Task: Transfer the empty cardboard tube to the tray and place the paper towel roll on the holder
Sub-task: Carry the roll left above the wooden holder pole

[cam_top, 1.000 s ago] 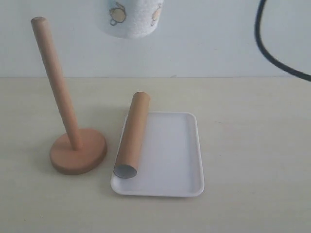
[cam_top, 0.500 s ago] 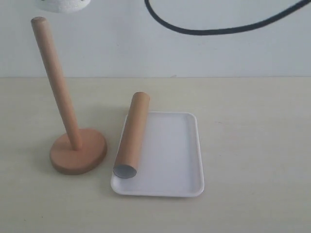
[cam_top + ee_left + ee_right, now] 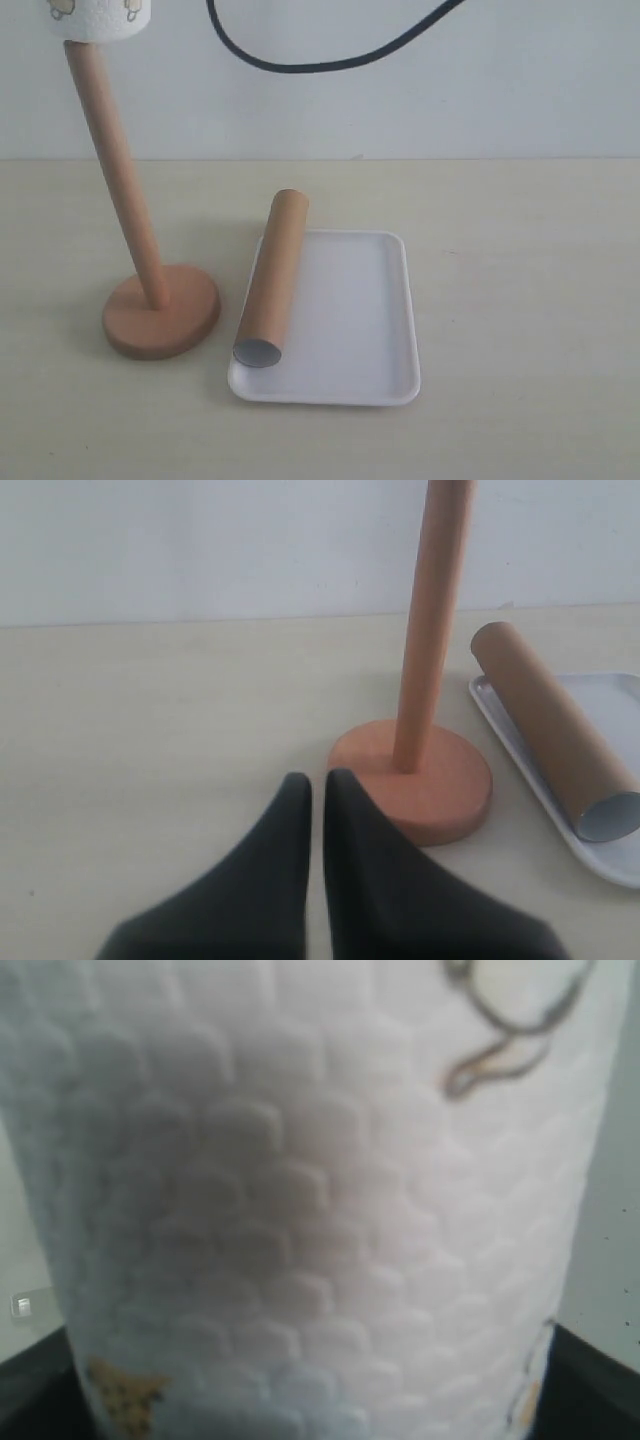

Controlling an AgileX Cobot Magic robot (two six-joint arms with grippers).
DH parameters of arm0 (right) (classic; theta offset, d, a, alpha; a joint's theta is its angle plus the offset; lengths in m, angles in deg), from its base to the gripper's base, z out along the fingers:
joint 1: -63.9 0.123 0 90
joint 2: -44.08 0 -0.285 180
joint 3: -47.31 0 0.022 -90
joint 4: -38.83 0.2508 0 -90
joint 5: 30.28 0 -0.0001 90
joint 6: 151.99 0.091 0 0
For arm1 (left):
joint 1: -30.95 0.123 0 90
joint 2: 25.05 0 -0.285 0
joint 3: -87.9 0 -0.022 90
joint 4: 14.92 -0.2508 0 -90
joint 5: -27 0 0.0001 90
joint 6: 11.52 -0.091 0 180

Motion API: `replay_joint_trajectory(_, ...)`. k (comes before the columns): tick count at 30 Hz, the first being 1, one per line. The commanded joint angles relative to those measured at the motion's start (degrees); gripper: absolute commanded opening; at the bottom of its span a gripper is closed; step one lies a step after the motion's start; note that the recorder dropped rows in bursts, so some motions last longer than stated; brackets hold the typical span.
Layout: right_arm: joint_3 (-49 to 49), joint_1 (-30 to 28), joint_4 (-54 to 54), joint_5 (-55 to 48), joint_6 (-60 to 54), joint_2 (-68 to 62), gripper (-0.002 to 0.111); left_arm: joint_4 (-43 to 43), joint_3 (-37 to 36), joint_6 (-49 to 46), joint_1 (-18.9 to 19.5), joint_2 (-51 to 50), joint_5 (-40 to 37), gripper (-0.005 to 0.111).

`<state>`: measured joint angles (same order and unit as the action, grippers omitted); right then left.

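The paper towel roll (image 3: 98, 20), white with yellow prints, hangs at the top left of the exterior view, its lower end around the tip of the holder's post (image 3: 115, 170). The roll (image 3: 320, 1200) fills the right wrist view, and my right gripper (image 3: 320, 1405) holds it, with dark fingers (image 3: 35, 1385) at its sides. The empty cardboard tube (image 3: 274, 275) lies along the left rim of the white tray (image 3: 350, 320). My left gripper (image 3: 318, 780) is shut on nothing, above the table, short of the holder.
A black cable (image 3: 330, 55) loops across the top of the exterior view. The left wrist view also shows the tube (image 3: 555, 740) and a tray corner (image 3: 615, 685) beside the holder. A pale wall stands behind the table.
The paper towel roll has travelled left across the top of the exterior view and come down onto the post's tip. The black cable swung left with it. Tube, tray and holder stayed put.
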<state>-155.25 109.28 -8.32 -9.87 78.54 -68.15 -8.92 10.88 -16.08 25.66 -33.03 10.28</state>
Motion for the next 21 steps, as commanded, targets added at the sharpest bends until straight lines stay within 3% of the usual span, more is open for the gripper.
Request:
replay_joint_trajectory(1, -2.7, 0.9, 0.5, 0.2, -1.0, -1.5, 0.000, -0.1, -0.2, 0.2, 0.1, 0.2, 0.0, 0.004)
replay_joint_trajectory(21, -2.9, 2.3, 0.0, -2.3, 3.7, -8.2, 0.000, -0.1, -0.2, 0.2, 0.1, 0.2, 0.0, 0.004)
